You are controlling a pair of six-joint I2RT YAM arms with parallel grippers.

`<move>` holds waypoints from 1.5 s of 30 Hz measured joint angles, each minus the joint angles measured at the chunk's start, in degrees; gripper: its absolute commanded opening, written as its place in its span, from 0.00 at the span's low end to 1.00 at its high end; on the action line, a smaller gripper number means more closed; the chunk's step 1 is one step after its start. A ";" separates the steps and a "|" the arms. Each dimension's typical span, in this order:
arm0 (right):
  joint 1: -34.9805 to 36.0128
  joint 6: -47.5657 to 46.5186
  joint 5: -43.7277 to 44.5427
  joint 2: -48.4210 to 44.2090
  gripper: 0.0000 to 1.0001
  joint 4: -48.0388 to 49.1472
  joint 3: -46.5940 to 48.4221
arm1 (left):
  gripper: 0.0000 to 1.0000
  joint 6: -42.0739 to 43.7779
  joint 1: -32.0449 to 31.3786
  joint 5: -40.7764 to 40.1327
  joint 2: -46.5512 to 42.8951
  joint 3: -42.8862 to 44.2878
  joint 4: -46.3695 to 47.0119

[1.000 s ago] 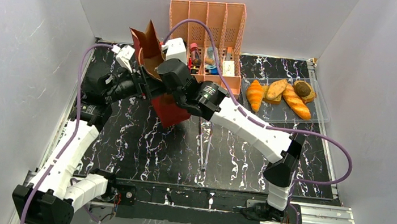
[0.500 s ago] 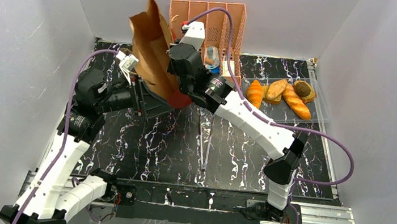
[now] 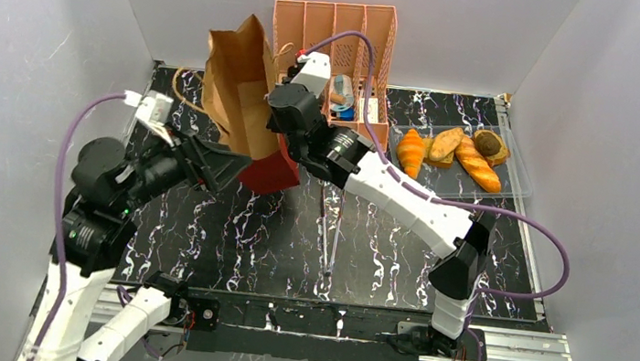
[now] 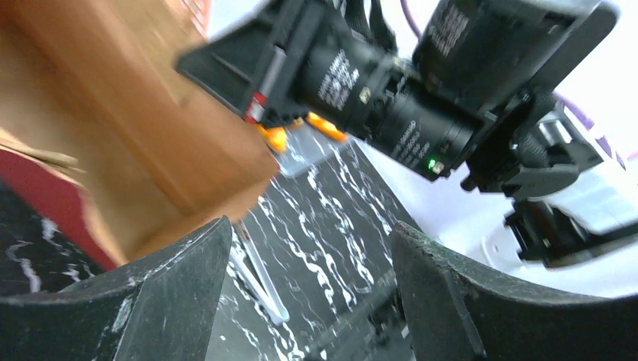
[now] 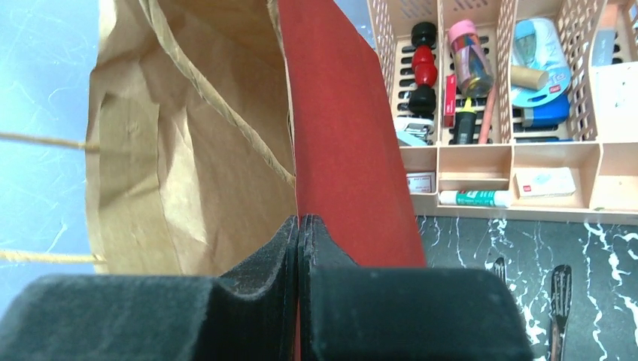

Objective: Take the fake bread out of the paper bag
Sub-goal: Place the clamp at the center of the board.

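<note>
Evidently the right gripper is pinching fully closed on the rim of the paper bag's mouth, where the brown inside meets the red outside. It is holding the bag tilted, probably so that anything left inside can slide toward the mouth. Just beside the red base, the left gripper is hovering wide open and empty. Well apart, at least 4 pieces of the fake bread are lying on the clear tray; whether more is hiding inside the bag, I cannot tell.
</note>
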 measured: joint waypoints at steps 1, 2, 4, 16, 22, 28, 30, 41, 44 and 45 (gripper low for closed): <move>0.00 0.55 -0.41 -0.45 0.00 -0.01 -0.79 | 0.76 0.10 0.00 -2.58 -1.12 0.30 -0.27; 0.00 1.19 -0.81 -1.11 0.00 0.06 -1.82 | 0.76 0.15 0.00 -5.31 -2.34 0.62 -0.50; 0.02 2.56 -1.70 -3.24 0.00 0.12 -4.59 | 0.76 0.14 0.00 -10.60 -4.73 1.33 -0.88; 1.08 11.72 -5.49 -14.22 0.00 3.66 -15.85 | 0.74 -2.75 0.00 -44.66 -15.44 1.37 -4.79; 2.08 16.67 -5.93 -16.20 0.00 5.60 -22.81 | 0.74 -3.85 0.00 -54.76 -12.44 1.24 -8.50; 2.46 20.67 -6.41 -20.83 0.00 6.33 -32.99 | 0.75 -4.23 0.00 -58.46 -7.94 -1.12 -9.76; 2.49 21.73 -6.33 -23.15 0.00 6.35 -36.09 | 0.75 -4.49 0.00 -58.77 -7.76 -2.88 -10.02; 2.68 25.36 -5.57 -30.33 0.00 6.16 -42.19 | 0.75 -5.48 0.00 -60.87 -8.30 -4.77 -10.93; 3.71 26.74 -5.51 -30.43 0.00 6.26 -42.92 | 0.75 -5.48 0.00 -61.44 -8.10 -4.77 -10.95; 4.30 27.21 -5.39 -30.60 0.00 6.22 -43.43 | 0.75 -5.48 0.00 -61.52 -8.04 -4.77 -10.97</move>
